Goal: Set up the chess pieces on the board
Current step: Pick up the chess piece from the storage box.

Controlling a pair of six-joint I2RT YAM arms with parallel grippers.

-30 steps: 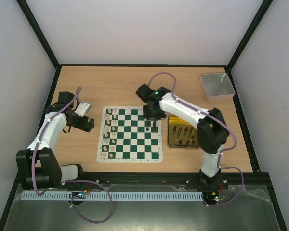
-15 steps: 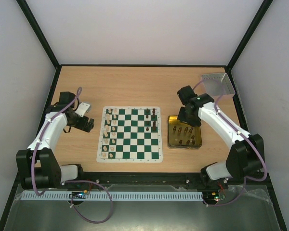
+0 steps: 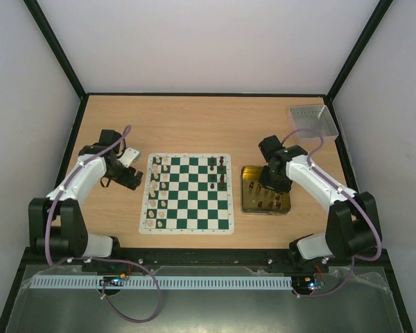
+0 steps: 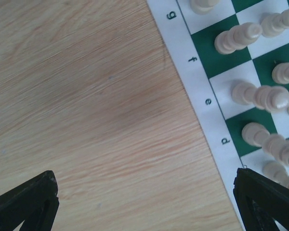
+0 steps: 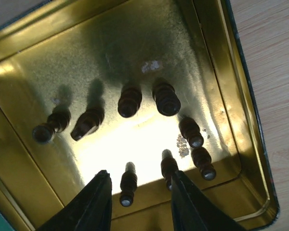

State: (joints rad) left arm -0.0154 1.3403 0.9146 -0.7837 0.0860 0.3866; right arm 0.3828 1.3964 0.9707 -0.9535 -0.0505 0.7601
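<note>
wooden table (image 3: 194,125) carries the board (image 3: 194,201). left gripper (image 4: 144,173), jaws wide, hangs beside it; right gripper (image 5: 139,175), jaws apart, hangs over dark chess pieces (image 5: 166,98) in gold tin (image 5: 241,96).

The left arm bends at its elbow and reaches inward, its left tool (image 3: 129,179) pointing down with fingers (image 4: 29,202) spread wide and empty, while the right arm folds inward, its right tool (image 3: 272,182) aimed downward, fingers (image 5: 94,202) parted, gripping nothing.
</note>
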